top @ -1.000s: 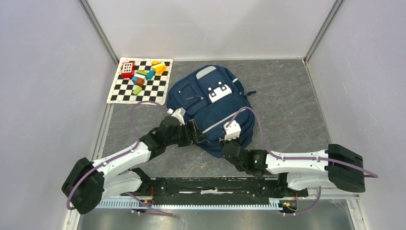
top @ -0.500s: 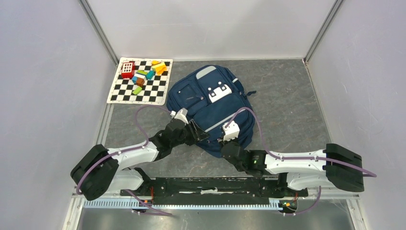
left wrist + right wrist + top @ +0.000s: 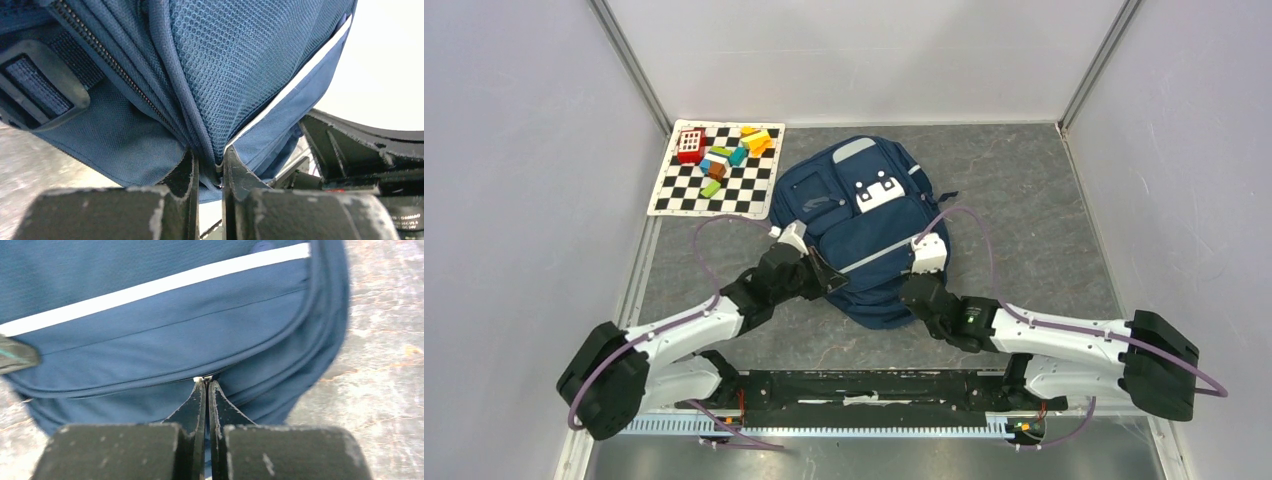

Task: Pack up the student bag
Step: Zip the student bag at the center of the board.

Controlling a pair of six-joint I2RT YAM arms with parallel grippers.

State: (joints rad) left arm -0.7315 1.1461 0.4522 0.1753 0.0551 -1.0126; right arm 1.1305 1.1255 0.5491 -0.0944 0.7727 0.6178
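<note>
left gripper [image 3: 210,159] now pinching student bag [image 3: 869,235] edge; right gripper [image 3: 206,383] shifted rightward.

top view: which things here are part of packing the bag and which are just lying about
In the job: student bag; left jaws, pinching a fold at its edge; right jaws, shut at its zip line.
Lying about: checkered mat; coloured blocks on it, untouched, maybe meant for packing later.

I find my table [image 3: 1034,200] grey, mottled and scuffed. Plain pale walls [image 3: 864,50] enclose three sides, joined by metal corner posts [image 3: 632,65]. Lighting is even.
</note>
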